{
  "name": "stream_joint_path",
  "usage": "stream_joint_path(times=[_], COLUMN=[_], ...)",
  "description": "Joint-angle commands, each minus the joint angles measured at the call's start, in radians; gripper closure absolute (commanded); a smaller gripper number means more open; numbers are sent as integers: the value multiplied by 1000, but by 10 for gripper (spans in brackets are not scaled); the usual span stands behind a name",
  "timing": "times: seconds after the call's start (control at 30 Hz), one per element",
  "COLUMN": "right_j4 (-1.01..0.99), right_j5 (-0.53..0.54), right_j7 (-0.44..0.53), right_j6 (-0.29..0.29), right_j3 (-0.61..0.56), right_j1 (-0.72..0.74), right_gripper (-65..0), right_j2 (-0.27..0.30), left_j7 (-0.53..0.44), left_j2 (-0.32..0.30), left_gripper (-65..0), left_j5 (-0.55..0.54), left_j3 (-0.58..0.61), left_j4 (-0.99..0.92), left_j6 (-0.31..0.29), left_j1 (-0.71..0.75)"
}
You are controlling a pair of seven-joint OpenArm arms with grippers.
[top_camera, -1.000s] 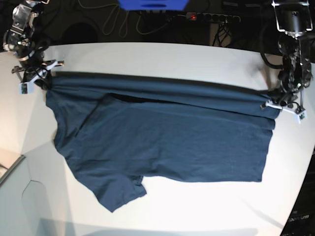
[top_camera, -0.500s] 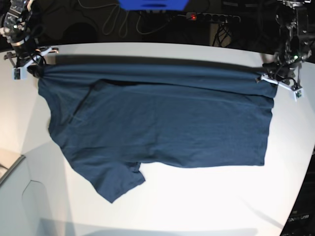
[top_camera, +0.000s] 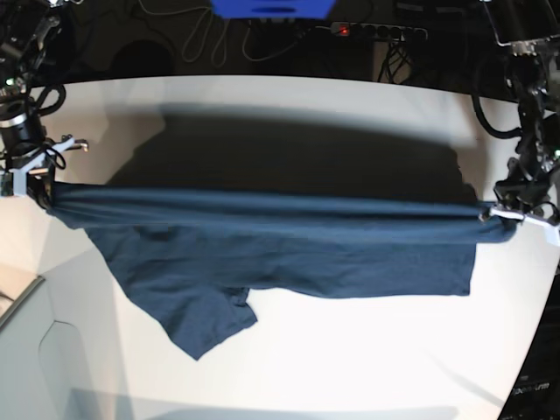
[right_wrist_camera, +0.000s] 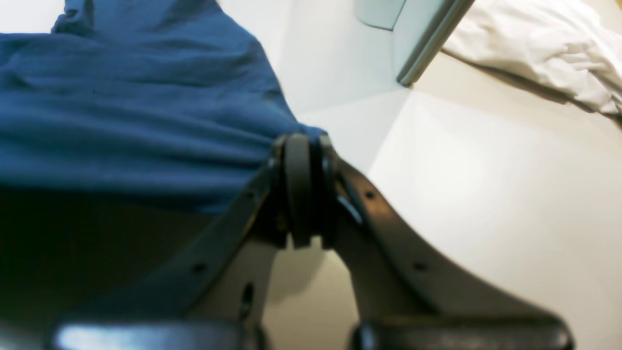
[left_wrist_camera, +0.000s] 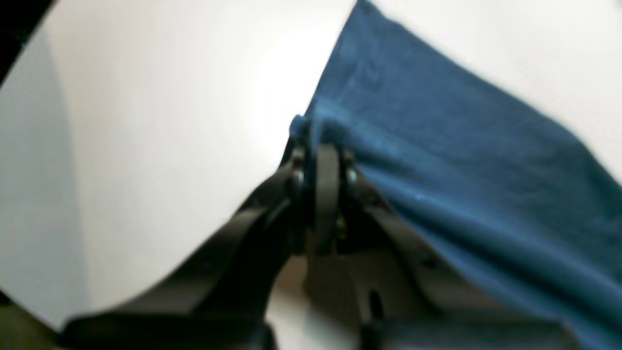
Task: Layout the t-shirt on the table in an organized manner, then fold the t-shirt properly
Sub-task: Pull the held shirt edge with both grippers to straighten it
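- Shirt [top_camera: 289, 249]: dark navy, stretched taut from left to right across the worktop [top_camera: 350, 367]. Its upper edge is lifted into a straight band; the lower part lies on the white surface, with one sleeve [top_camera: 210, 319] pointing near-left.
- Right gripper [top_camera: 31, 175], at scene left: jaws pressed together, pinching the shirt's left corner. The right wrist view shows cloth bunched at the tips [right_wrist_camera: 299, 146].
- Left gripper [top_camera: 516, 214], at scene right: jaws pressed together, pinching the shirt's right corner. The left wrist view is blurred but shows cloth gathered at the tips [left_wrist_camera: 320, 141].
- Shadow [top_camera: 297, 162]: a broad dark shadow falls on the worktop beyond the lifted edge.
- Surroundings, far side: a blue object [top_camera: 271, 7] at the top edge, a power strip [top_camera: 376, 31] with a red light, and loose cables [top_camera: 201, 39] on dark ground.
- Near-left: a pale panel [top_camera: 17, 302] beside the worktop edge.
- Right wrist view: crumpled white cloth [right_wrist_camera: 539, 43] off the worktop.
- Obstructions: nothing lies on the shirt.
- Writing: none readable.
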Motion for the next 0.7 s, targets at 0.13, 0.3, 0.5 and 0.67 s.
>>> stream_joint_path(times=[0.13, 0.3, 0.5, 0.67], right_j4=[14, 13, -60, -129], right_j5=[13, 13, 10, 10], right_j7=[27, 27, 25, 28], right_j6=[6, 6, 6, 6], right_j3=[11, 8, 8, 10], right_j1=[-93, -150, -176, -196], right_gripper=[0, 0, 0, 0], right_j2=[-15, -55, -53, -38], left_j7=[12, 12, 12, 12], left_j2=[28, 36, 33, 37], left_gripper=[-1, -1, -1, -1], left_j5=[7, 14, 16, 16], left_j3=[-50, -50, -52, -46], left_j4=[33, 19, -48, -56], left_j6=[7, 7, 7, 5], left_j1=[75, 159, 182, 193])
